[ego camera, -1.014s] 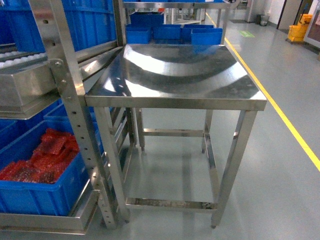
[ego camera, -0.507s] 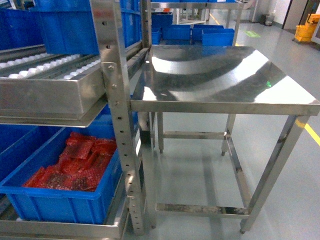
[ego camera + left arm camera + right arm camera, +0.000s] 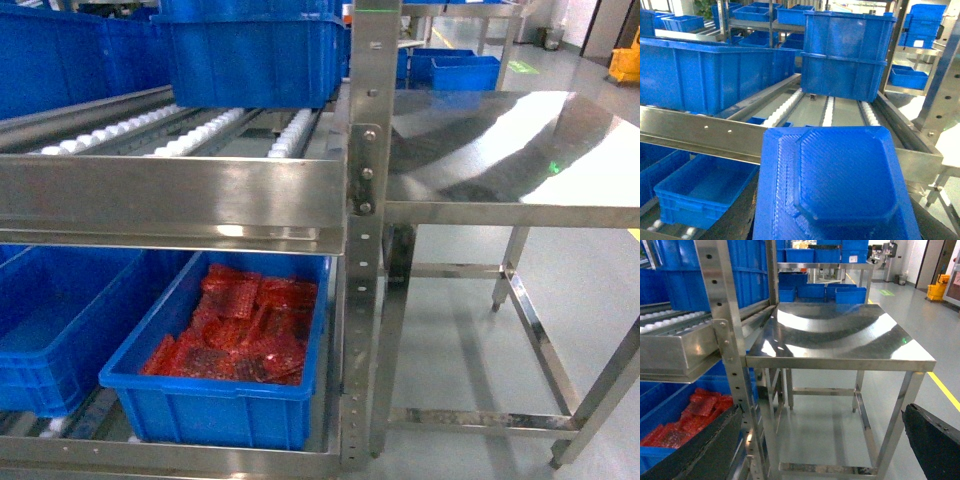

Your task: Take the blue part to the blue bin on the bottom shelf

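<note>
Warehouse-side, faces a rack whose bottom shelf [image 3: 170, 455] holds an empty blue bin [image 3: 60, 320] beside a bin of red parts [image 3: 230, 400]. Shows the blue part [image 3: 840, 185] close under the left wrist camera, with the left end effector hidden and its grip impossible to tell, and the right end effector [image 3: 810, 450] spread apart, empty. Risks snagging the part on the overhanging front bar [image 3: 705, 135], or landing it among the red parts.

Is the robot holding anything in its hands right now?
The left hand carries the blue part; where it grips is hidden. The right hand is open and holds nothing.

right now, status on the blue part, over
Right gripper open, empty. Blue part held on the left, by front bar. Empty blue bin below, bottom shelf; bar between.
</note>
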Controlling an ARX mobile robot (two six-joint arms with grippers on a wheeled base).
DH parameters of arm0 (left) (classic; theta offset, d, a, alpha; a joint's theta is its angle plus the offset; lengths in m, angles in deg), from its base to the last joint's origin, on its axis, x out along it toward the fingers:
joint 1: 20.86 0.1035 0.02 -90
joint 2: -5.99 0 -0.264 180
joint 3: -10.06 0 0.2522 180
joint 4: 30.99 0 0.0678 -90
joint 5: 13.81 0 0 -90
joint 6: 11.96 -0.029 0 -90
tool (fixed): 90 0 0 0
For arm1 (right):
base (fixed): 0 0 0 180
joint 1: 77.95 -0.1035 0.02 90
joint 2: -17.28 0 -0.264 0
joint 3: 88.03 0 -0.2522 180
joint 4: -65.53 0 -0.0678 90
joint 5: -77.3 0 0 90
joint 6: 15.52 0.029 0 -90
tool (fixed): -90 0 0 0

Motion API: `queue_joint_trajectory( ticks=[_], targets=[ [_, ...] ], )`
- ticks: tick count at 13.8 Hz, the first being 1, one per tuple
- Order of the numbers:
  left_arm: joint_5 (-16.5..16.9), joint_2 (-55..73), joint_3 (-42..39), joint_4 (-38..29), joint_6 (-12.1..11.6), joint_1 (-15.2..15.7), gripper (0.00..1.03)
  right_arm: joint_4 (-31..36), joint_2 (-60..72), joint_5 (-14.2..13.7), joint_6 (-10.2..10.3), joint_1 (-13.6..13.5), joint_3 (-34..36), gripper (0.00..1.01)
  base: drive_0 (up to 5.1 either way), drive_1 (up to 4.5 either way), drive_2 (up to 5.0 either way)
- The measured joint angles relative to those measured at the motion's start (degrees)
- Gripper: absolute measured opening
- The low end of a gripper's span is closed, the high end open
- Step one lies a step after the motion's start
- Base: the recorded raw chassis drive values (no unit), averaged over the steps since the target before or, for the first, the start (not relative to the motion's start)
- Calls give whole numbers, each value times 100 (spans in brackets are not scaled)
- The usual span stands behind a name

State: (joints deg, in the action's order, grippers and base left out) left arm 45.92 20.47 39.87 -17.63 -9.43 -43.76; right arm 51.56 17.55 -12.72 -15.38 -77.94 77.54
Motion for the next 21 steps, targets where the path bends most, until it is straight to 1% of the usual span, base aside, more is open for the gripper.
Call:
queue_joint_trajectory(
  ticks=[20, 21],
  targets=[
    [7, 7, 0, 2, 0, 7, 43, -15, 0, 0, 0, 0, 0, 98, -507, 238, 238],
    [2, 2, 0, -24, 0, 0, 43, 4, 0, 4, 0, 0, 0, 98, 0, 0, 0]
  ],
)
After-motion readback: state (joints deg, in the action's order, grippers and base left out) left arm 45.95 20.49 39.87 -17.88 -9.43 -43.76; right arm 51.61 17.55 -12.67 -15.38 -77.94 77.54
